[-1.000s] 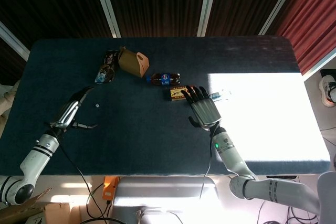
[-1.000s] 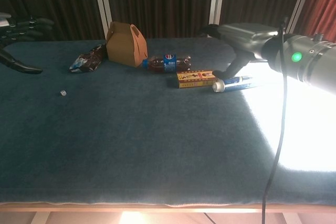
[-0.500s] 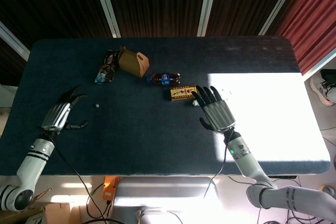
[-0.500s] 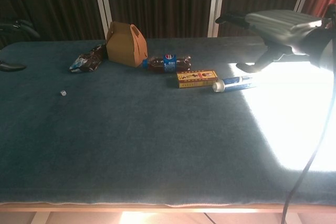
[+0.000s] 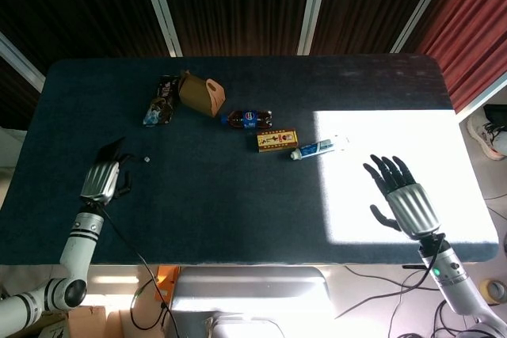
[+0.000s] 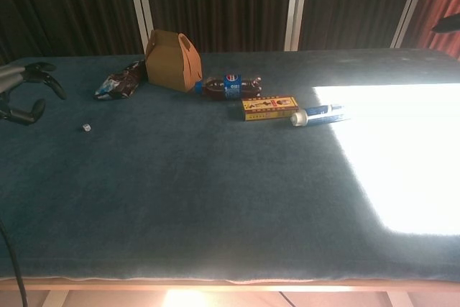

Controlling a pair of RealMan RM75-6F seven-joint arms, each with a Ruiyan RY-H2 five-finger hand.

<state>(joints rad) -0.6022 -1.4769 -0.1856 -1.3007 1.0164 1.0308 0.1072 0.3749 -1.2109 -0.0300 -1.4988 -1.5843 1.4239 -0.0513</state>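
My left hand hovers over the left front of the blue table and holds nothing. In the chest view the left hand shows bent fingers with a gap to the thumb. A small white object lies just right of it. My right hand is over the sunlit patch at the front right, fingers spread and empty. Well to its left lie a blue-and-white tube and a yellow box, both apart from it.
A cola bottle, a brown carton with a handle and a dark snack bag lie in a row at the back left. Bright sunlight covers the table's right side.
My right hand has drawn back from the yellow box to the front right, uncovering the tube. My left hand has sunk toward the table, its fingers bending further.
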